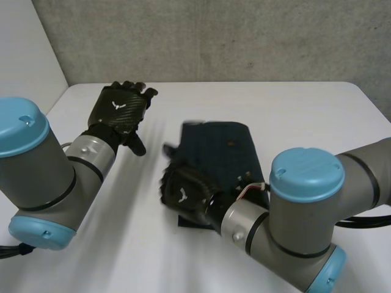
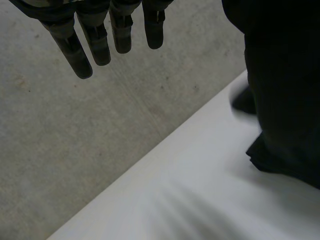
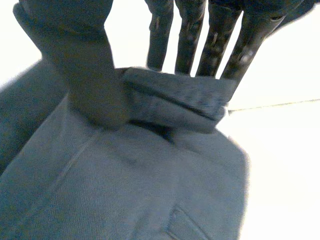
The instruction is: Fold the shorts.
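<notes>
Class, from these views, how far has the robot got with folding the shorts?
Done: the shorts already lie as a narrow strip on the table, seemingly folded once. In hand: the right hand pinches a turned-over edge at their near end between thumb and fingers; the left hand is open, off the cloth. Left: probably carrying that end across.

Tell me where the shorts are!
In the head view the dark shorts lie on the white table, a bit right of the middle. The right hand pinches their near edge, and the open left hand is off to their left.
</notes>
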You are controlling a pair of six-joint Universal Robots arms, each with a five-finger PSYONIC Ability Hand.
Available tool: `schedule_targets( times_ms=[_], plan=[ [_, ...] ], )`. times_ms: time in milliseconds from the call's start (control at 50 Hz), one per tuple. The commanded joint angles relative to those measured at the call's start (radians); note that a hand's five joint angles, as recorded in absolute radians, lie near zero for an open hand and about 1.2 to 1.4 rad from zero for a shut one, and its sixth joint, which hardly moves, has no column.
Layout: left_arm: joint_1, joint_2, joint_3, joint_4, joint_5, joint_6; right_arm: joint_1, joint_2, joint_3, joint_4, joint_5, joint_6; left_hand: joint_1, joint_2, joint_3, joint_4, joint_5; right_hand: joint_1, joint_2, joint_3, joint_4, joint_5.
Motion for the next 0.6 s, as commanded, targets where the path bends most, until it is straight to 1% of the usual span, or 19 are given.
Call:
schedule_targets(
  times_ms=[20,60,80,120,140,200,220,280,300,360,400,440,480,600],
  plan=[
    [-0.001,-0.005,0.068,0.001,-0.003,-0.061,-0.068,-0.037,0.004,-0.002,0.029,0.205,-0.022,-0.026,-0.035,-0.03,-0.046,-0.572,-0.704,-0.707,-0.706,-0.717],
    [-0.001,-0.005,0.093,-0.001,-0.003,-0.084,-0.097,-0.08,0.001,-0.005,0.047,0.326,-0.022,-0.026,-0.035,-0.03,-0.046,-0.572,-0.704,-0.707,-0.706,-0.717],
    [-0.001,-0.014,0.123,-0.01,-0.003,-0.108,-0.123,-0.129,-0.006,-0.007,0.067,0.483,-0.022,-0.026,-0.035,-0.03,-0.046,-0.572,-0.704,-0.707,-0.706,-0.717],
    [-0.004,-0.024,0.151,-0.013,-0.001,-0.128,-0.144,-0.16,-0.022,-0.005,0.09,0.615,-0.022,-0.026,-0.035,-0.03,-0.046,-0.572,-0.704,-0.707,-0.706,-0.717],
    [-0.014,-0.04,0.179,-0.022,-0.001,-0.148,-0.162,-0.177,-0.042,0.005,0.118,0.732,-0.022,-0.026,-0.035,-0.03,-0.046,-0.572,-0.704,-0.707,-0.706,-0.717],
    [-0.041,-0.079,0.22,-0.053,-0.001,-0.175,-0.191,-0.175,-0.071,0.03,0.158,0.891,-0.022,-0.026,-0.035,-0.03,-0.046,-0.572,-0.704,-0.707,-0.706,-0.717],
    [-0.072,-0.108,0.251,-0.083,-0.001,-0.187,-0.211,-0.175,-0.086,0.054,0.172,0.964,-0.022,-0.026,-0.035,-0.03,-0.046,-0.572,-0.704,-0.707,-0.706,-0.717],
    [-0.119,-0.157,0.298,-0.134,-0.004,-0.204,-0.23,-0.156,-0.115,0.107,0.182,1.019,-0.018,-0.022,-0.031,-0.026,-0.042,-0.572,-0.704,-0.707,-0.706,-0.717],
    [-0.148,-0.195,0.323,-0.172,-0.007,-0.214,-0.233,-0.12,-0.144,0.143,0.19,1.02,-0.012,-0.016,-0.026,-0.021,-0.037,-0.572,-0.704,-0.707,-0.706,-0.717],
    [-0.184,-0.252,0.357,-0.229,-0.014,-0.233,-0.245,-0.068,-0.192,0.203,0.198,1.023,0.008,0.004,-0.005,0.0,-0.016,-0.572,-0.704,-0.707,-0.706,-0.717],
    [-0.213,-0.3,0.383,-0.272,-0.033,-0.253,-0.263,-0.024,-0.232,0.269,0.195,1.039,0.02,0.016,0.007,0.012,-0.004,-0.572,-0.704,-0.707,-0.706,-0.717],
    [-0.23,-0.323,0.393,-0.291,-0.055,-0.267,-0.279,0.009,-0.249,0.326,0.184,1.048,0.02,0.016,0.007,0.012,-0.004,-0.572,-0.704,-0.707,-0.706,-0.717],
    [-0.248,-0.337,0.401,-0.298,-0.087,-0.274,-0.282,0.015,-0.249,0.345,0.181,1.057,0.02,0.016,0.007,0.012,-0.004,-0.572,-0.704,-0.707,-0.706,-0.717],
    [-0.274,-0.338,0.403,-0.302,-0.106,-0.279,-0.315,0.012,-0.24,0.342,0.189,1.066,0.017,0.013,0.004,0.009,-0.007,-0.572,-0.704,-0.707,-0.706,-0.717]
  ],
)
